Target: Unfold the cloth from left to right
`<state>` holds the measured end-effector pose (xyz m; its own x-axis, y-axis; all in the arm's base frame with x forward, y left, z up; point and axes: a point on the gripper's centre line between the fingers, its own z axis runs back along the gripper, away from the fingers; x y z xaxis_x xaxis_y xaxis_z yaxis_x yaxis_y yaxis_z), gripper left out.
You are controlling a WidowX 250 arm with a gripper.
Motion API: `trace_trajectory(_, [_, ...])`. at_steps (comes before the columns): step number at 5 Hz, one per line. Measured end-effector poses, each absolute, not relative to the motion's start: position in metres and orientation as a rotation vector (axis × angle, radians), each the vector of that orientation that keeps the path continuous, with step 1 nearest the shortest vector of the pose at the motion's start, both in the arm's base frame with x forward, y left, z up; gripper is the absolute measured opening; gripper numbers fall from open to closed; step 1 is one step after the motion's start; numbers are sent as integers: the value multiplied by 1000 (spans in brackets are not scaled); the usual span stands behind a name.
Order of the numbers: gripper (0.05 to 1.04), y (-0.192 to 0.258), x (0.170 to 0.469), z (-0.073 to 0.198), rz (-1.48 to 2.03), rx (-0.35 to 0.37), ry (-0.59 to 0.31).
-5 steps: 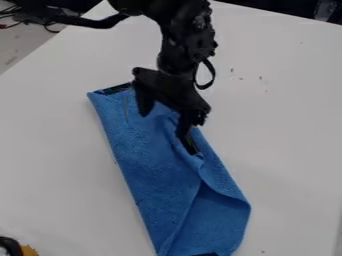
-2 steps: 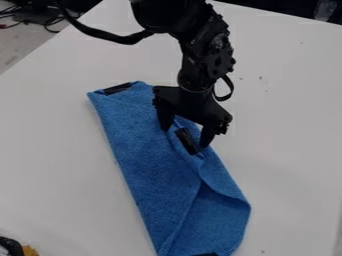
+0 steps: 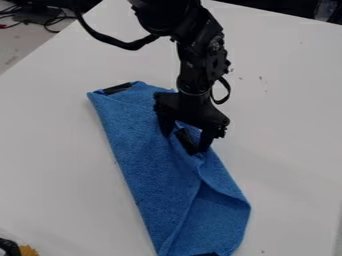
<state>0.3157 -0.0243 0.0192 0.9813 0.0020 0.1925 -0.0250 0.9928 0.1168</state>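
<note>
Toward half past ten, dark cables point(image 3: 57, 22) lie past the edge of the white table point(image 3: 53, 165); at half past seven, a black object point(image 3: 8, 246) sits in the corner of the view, with a yellow-orange piece point(image 3: 28, 250) just beside it; the blue cloth point(image 3: 147, 165) lies on the table, its long left edge slanting from ten o'clock down to six; a black strip point(image 3: 118, 88) is on its upper end, toward half past ten.

The black arm point(image 3: 200, 52) comes in from twelve o'clock, and the gripper point(image 3: 186, 142) hangs from it over the upper half of the cloth, near the middle of the view; its jaws stand apart, one toward the left and one toward the right, with a second black strip point(image 3: 186, 140) on the cloth between them; a third black strip point(image 3: 206, 254) shows at the cloth's lower end, just past six o'clock toward five.

The cloth is folded over itself; a fold edge runs from below the gripper down toward six o'clock, and to the right of it the lower part bulges out to a rounded corner at five; small dark marks point(image 3: 260, 78) dot the table at two o'clock.
</note>
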Motion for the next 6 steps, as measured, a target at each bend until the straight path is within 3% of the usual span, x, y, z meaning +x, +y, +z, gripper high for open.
trace_trajectory(2, [408,-23,319,16,-3,120,-183])
trace_trajectory(3, [209,-21,319,19,3,138,-171])
trace_trajectory(5, [138,-27,327,35,9,194,-176])
trace_trajectory(6, [86,-46,349,58,43,197,-252])
